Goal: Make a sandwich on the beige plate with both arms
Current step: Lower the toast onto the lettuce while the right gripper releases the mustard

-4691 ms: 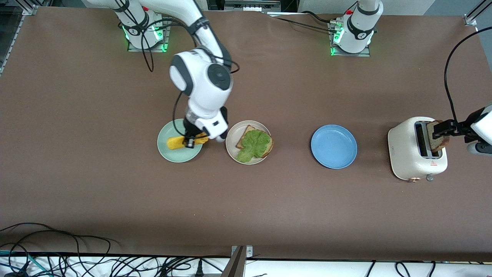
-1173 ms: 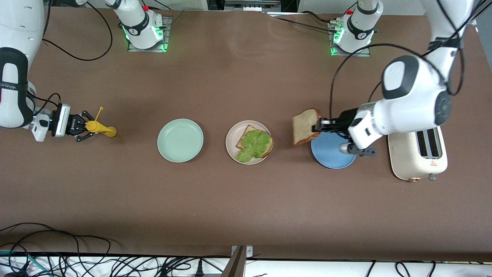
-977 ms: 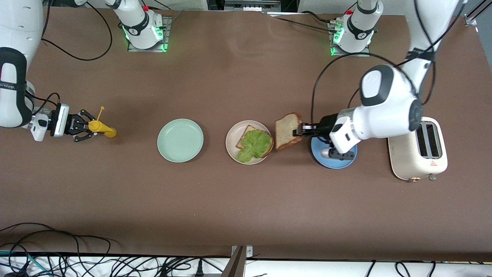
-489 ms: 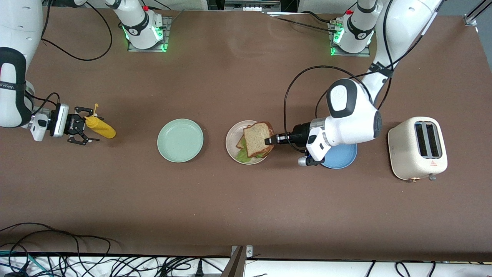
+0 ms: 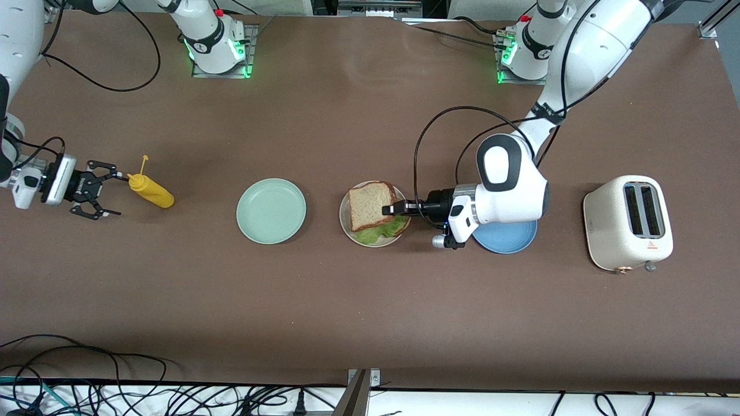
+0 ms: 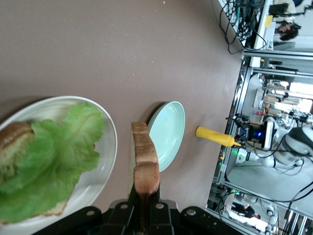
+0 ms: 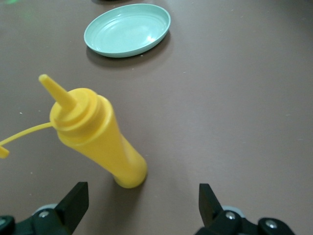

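On the beige plate point(image 5: 344, 221) lies a bread slice point(image 6: 13, 143) with a ruffled green lettuce leaf point(image 5: 383, 233) on top. My left gripper point(image 5: 400, 207) is shut on the edge of a second brown bread slice point(image 5: 371, 203) and holds it over the lettuce; I cannot tell whether the two touch. In the left wrist view this slice point(image 6: 145, 159) shows edge-on between the fingers, beside the lettuce point(image 6: 54, 156). My right gripper point(image 5: 108, 190) is open near the right arm's end of the table, with nothing between its fingers.
A yellow squeeze bottle point(image 5: 151, 191) stands on the table just in front of the open right gripper point(image 7: 142, 198). A mint-green plate point(image 5: 271, 210) lies beside the beige plate. A blue plate point(image 5: 510, 237) sits partly under the left arm, with a cream toaster point(image 5: 628, 222) beside it.
The left arm has carried the bread slice from the toaster to over the lettuce on the beige plate. The right gripper has opened, let go of the yellow bottle and drawn back.
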You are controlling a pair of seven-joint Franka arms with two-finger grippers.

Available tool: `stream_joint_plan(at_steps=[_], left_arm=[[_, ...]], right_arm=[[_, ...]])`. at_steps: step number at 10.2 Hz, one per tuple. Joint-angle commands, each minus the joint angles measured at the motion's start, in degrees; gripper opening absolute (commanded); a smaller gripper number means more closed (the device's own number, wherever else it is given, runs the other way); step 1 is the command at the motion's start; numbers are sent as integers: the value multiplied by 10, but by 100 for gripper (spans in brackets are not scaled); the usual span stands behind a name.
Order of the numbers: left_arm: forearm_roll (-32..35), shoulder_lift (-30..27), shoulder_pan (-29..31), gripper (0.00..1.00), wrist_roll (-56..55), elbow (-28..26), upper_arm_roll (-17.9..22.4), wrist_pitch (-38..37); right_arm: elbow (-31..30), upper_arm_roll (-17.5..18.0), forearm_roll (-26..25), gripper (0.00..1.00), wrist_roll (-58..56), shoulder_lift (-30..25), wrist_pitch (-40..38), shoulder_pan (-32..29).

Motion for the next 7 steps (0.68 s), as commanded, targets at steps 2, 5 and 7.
stream_joint_plan(at_steps=[2, 5, 7], left_arm=[[-23, 35, 13, 0, 107, 6, 2, -1], [-20, 47, 15, 99, 118, 5, 3, -1], [-14, 42, 18, 100, 117, 6, 5, -1]], right_arm=[[137, 3, -74, 100, 132, 6, -61, 0], [226, 2, -121, 100, 334, -13, -105, 18], [251, -2, -161, 100, 481, -38, -101, 45]])
